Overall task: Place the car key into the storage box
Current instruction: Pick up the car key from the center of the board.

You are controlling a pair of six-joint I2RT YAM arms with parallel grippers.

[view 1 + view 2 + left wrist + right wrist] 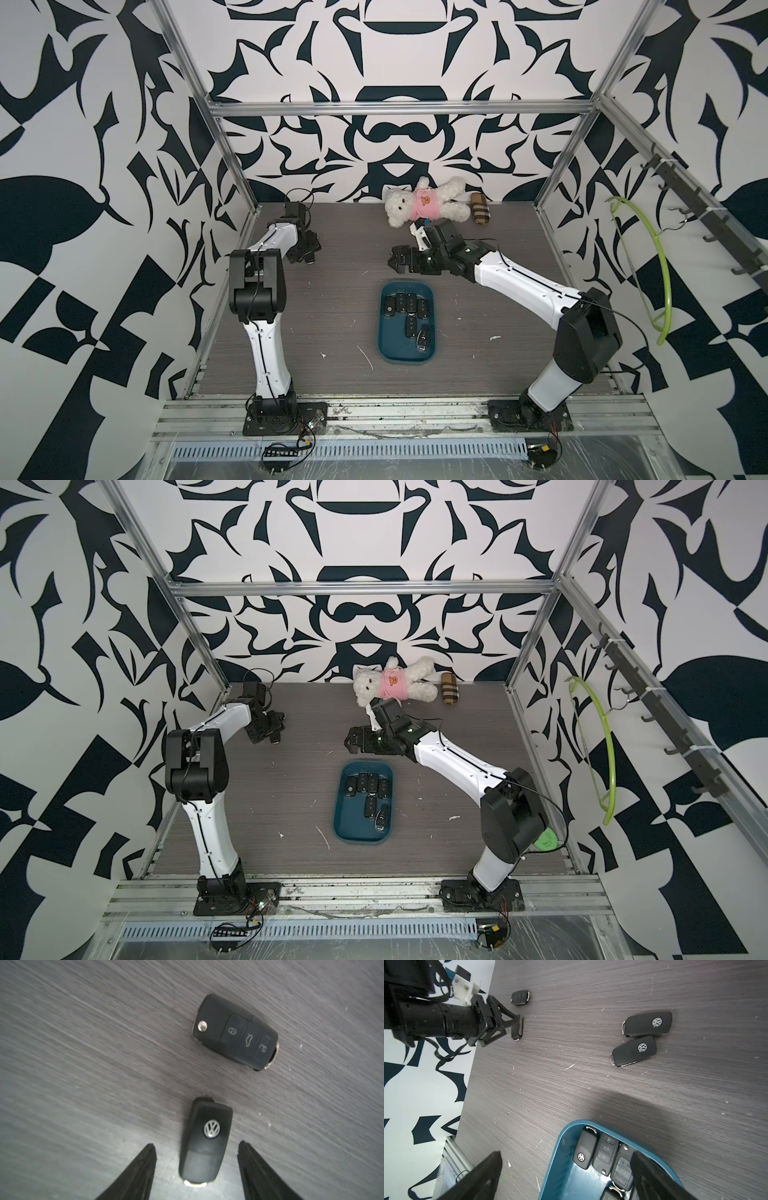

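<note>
A black car key (205, 1140) with a VW badge lies flat on the grey table between the fingers of my left gripper (196, 1144), which is open with a gap on each side. This gripper (307, 257) is low at the table's far left. A second key (234, 1032), buttons up, lies just beyond it. The teal storage box (388, 349) sits mid-table and holds several black keys. My right gripper (565, 1153) hangs open and empty over the box's far end (566, 1167). Two more badge-up keys (648, 1024) (634, 1051) lie on the table beyond the box.
A white teddy bear in a pink shirt (419, 203) and a brown plaid pouch (480, 210) lie against the back wall. Metal frame posts (232, 166) bound the table's sides. A green hanger (660, 266) hangs on the right wall.
</note>
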